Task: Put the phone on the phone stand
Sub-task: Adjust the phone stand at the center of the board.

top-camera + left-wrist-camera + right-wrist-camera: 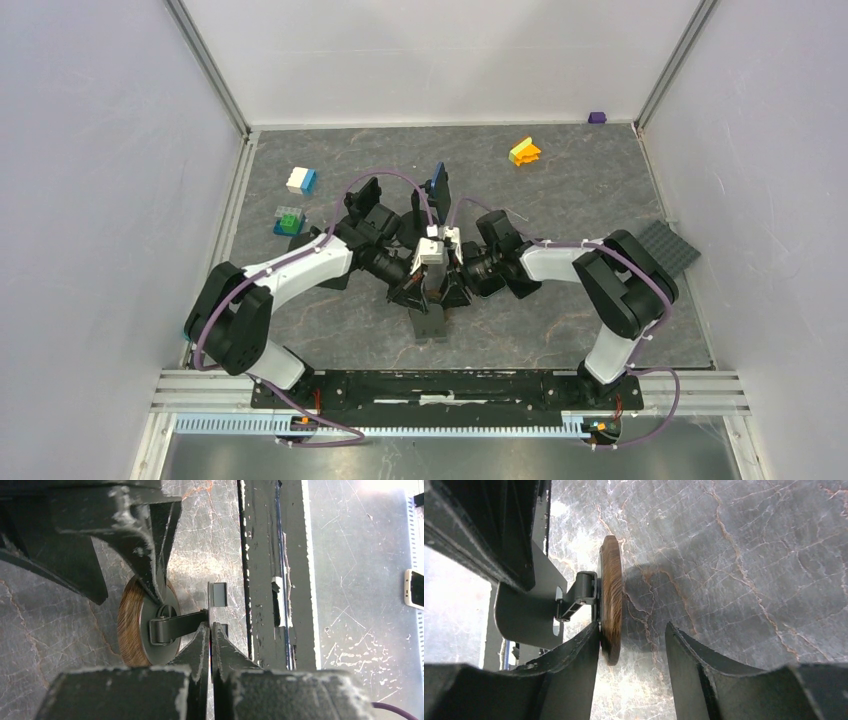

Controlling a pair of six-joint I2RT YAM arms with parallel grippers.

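Note:
The phone stand [432,322] sits between both arms at the table's middle. It has a round wooden base [129,622], a black hinge arm [172,626] and a thin grey plate [218,594]. My left gripper [211,626] is shut on the edge of that plate. My right gripper [634,630] is open and straddles the wooden base [612,600]. Its left finger [579,650] touches the base's dark face, and its right finger stands apart. A dark slab with a blue edge [440,185], apparently the phone, stands upright behind the grippers.
Toy blocks lie at the back: white-blue [301,180], green [289,220], yellow-orange [524,152], and a small purple one [597,117]. A grey studded plate [668,247] lies at the right edge. A black rail [272,570] runs along the near edge, with a white-framed device [415,587] beyond it.

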